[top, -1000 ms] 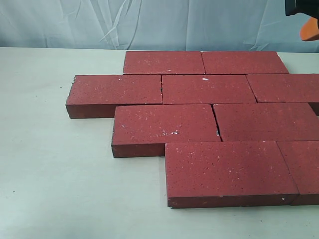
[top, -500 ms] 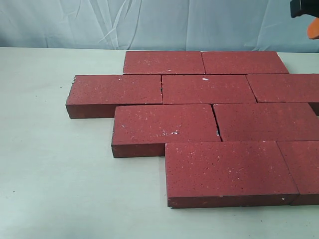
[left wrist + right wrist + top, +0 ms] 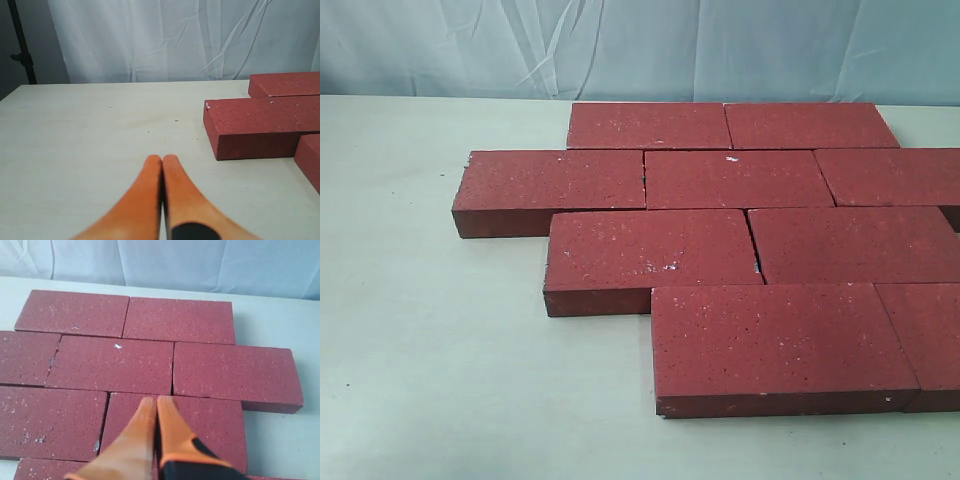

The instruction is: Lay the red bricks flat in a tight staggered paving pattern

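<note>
Several red bricks [image 3: 738, 178] lie flat on the pale table [image 3: 430, 360] in four staggered rows, edges close together. No gripper shows in the exterior view. In the left wrist view my left gripper [image 3: 162, 159] is shut on nothing, hovering over bare table with a brick end [image 3: 260, 127] off to one side. In the right wrist view my right gripper [image 3: 156, 401] is shut and empty above the laid bricks [image 3: 112, 365], over a brick of the third row [image 3: 210, 427].
A wrinkled pale backdrop curtain [image 3: 640, 45] hangs behind the table. A dark stand pole [image 3: 22, 50] shows at the table's far corner in the left wrist view. Bare tabletop lies left of and in front of the bricks.
The right gripper, seen at the exterior view's top right corner earlier, has moved out of that view. The bricks have not moved.
</note>
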You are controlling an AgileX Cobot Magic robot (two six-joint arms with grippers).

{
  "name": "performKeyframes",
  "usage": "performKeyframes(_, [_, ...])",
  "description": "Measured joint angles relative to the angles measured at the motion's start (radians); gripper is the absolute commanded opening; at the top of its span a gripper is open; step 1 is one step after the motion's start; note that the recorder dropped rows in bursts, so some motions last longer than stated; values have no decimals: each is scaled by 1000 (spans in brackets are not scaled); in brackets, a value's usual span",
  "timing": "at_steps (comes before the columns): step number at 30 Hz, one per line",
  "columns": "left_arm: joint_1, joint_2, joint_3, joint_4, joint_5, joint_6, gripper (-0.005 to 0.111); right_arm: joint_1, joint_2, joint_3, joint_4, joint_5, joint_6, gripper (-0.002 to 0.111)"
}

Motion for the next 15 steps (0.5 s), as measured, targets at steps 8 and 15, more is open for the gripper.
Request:
performKeyframes(8, [0, 0, 0, 0, 0, 0, 0, 0, -167, 201, -38, -34, 0, -1])
performKeyframes(15, [0, 0, 0, 0, 0, 0, 0, 0, -375, 467, -44, -81, 0, -1])
